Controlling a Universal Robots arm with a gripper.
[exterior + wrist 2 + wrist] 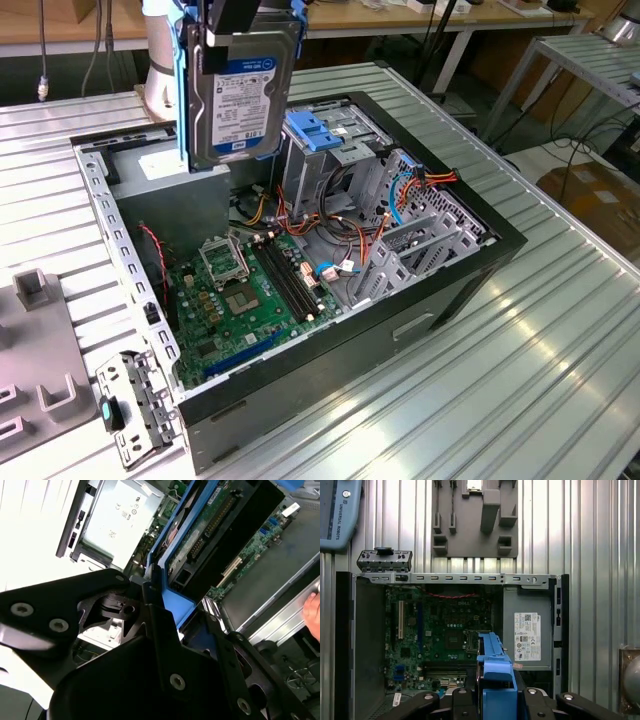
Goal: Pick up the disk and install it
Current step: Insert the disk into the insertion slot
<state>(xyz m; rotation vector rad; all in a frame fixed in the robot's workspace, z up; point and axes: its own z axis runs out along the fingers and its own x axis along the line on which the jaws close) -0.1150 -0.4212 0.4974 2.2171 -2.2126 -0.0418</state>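
Ribbed metal desk (560,330) carries the open computer case (400,330); the disk (243,100) hangs upright above it, beside the drive cage (335,160). Claw (235,30) is clamped on the disk's top end. Likely stiff, heavyish, knock-sensitive, smooth-faced: grip the metal body, not the blue rails.

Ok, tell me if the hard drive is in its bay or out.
Out: the hard drive hangs upright in the gripper above the open computer case.

A ribbed metal table (560,330) carries an open black computer case (400,335) lying on its side. At the exterior view's left, a grey fixture plate (40,390) rests flat on it, with a metal bracket (135,405) just beside the case's corner
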